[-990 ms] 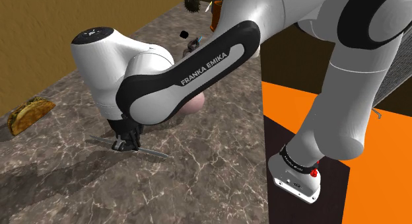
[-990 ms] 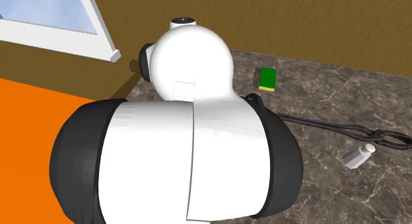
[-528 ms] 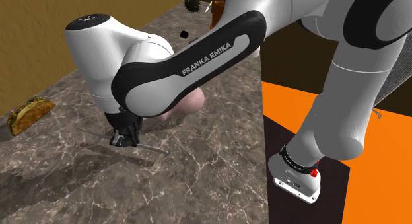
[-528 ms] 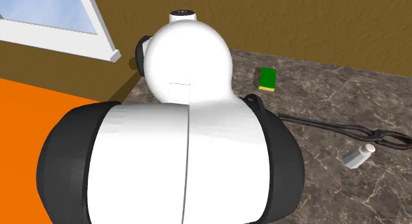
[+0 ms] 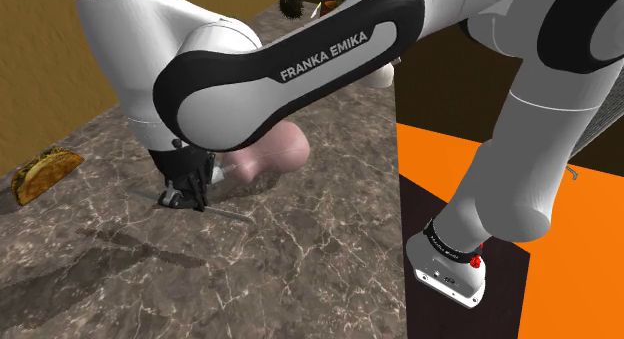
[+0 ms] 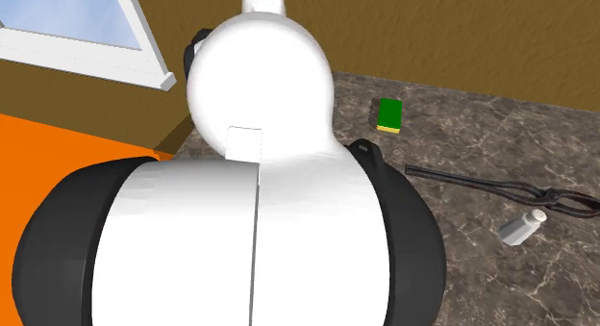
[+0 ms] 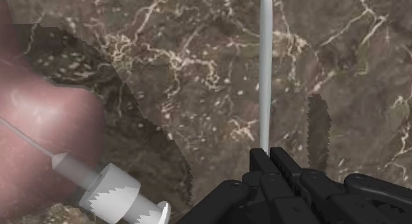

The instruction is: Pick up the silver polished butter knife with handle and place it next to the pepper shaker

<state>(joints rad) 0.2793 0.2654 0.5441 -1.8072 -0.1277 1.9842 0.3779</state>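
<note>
The jaws are clenched on the one knife point(image 7: 265, 71), near its middle, the black fingers point(image 7: 280, 168) meeting around it while its long pale blade runs straight out ahead. In the shoulder view the knife point(image 5: 228, 214) hangs just off the surface point(image 5: 300, 277), one end sloping down, just beside the one pink lump point(image 5: 285, 152) and between the one taco point(image 5: 45, 172) and the stand; in the wrist view its shadow falls apart from it. The second exterior view shows one shaker point(image 6: 522, 226) close by the handles of one pair of black tongs point(image 6: 524, 188), and one green sponge point(image 6: 389, 114) farther off near the wall; the arm point(image 6: 260, 84) hides the knife there. Since half a second ago the arm has risen, lifting the knife from the surface and baring more of the pink lump; the shaker, tongs, sponge and taco have not moved.
</note>
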